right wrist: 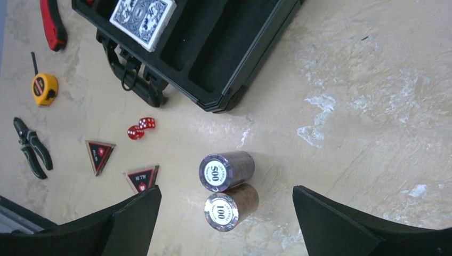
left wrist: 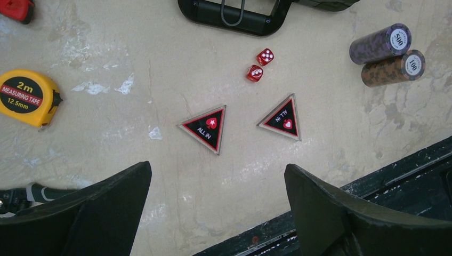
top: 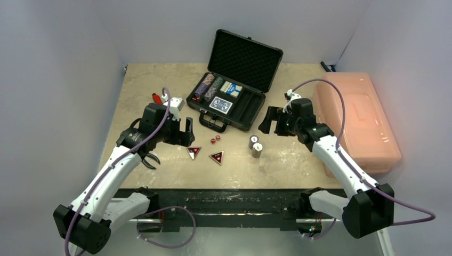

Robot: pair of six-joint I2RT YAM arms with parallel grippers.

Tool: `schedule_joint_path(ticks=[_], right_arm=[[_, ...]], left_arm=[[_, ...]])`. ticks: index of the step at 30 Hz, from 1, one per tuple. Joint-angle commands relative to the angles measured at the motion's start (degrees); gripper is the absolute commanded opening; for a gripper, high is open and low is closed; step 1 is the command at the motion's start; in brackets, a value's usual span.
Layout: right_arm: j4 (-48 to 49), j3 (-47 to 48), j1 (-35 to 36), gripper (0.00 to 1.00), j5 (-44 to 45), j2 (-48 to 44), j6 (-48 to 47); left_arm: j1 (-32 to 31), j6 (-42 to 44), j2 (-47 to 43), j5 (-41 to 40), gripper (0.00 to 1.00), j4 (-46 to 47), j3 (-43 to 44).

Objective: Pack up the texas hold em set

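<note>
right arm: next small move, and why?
Probably lower the open right gripper straight down around the 500 chip stack. That stack stands upright next to the 100 stack, between the fingers in the wrist view, and the open case beside them has empty foam slots.

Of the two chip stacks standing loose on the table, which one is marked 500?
The purplish stack, the one nearer the open briefcase. The brown stack beside it reads 100.
</note>
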Motion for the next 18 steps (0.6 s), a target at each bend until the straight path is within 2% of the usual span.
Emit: schedule_joint_path(ticks=[1, 8, 18], right_arm=[[-2.8, 1.9, 1.6, 0.99, -0.9, 0.4, -2.9], [-5.6, 2.6, 5.2, 0.99, 3.9, 1.4, -3.4], [-8.4, 5.1, 14.4, 0.99, 11.9, 7.5, -3.0]], left_arm=[[-0.5, 0.8, -1.4, -0.5, 0.95, 0.4, 2.4], [-0.5, 0.8, -1.5, -0.4, 0.95, 0.4, 2.5], [-0.8, 0.8, -1.4, -0.8, 0.95, 0.4, 2.4]])
